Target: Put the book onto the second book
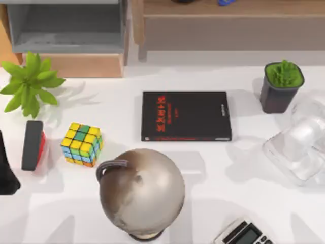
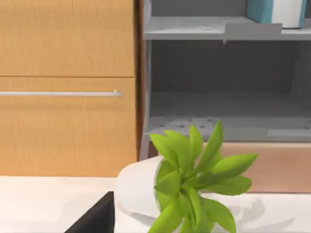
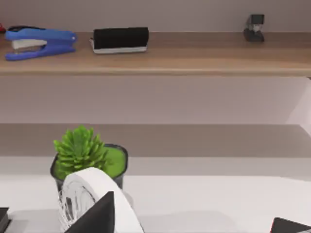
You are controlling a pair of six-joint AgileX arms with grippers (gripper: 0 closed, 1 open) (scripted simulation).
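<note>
The second book (image 1: 186,116), black with red lettering, lies flat in the middle of the table. The book (image 2: 277,10), teal with white page edges, stands on the top level of a grey shelf unit (image 2: 218,29) behind the table's left end, as the left wrist view shows. My left gripper (image 1: 6,173) is a dark shape at the table's far left edge, well apart from both books; one of its fingers (image 2: 97,218) sits far off to the side, so it is open. My right gripper (image 3: 192,225) is open with nothing between its fingers, facing the right potted plant.
A globe (image 1: 141,193) stands in front of the black book, with a colour cube (image 1: 82,144) and a small black-and-red slab (image 1: 33,145) to its left. A leafy plant (image 1: 29,84) is back left and a dark potted plant (image 1: 282,86) back right. A translucent white object (image 1: 302,145) sits at the right, a calculator (image 1: 244,234) at the front.
</note>
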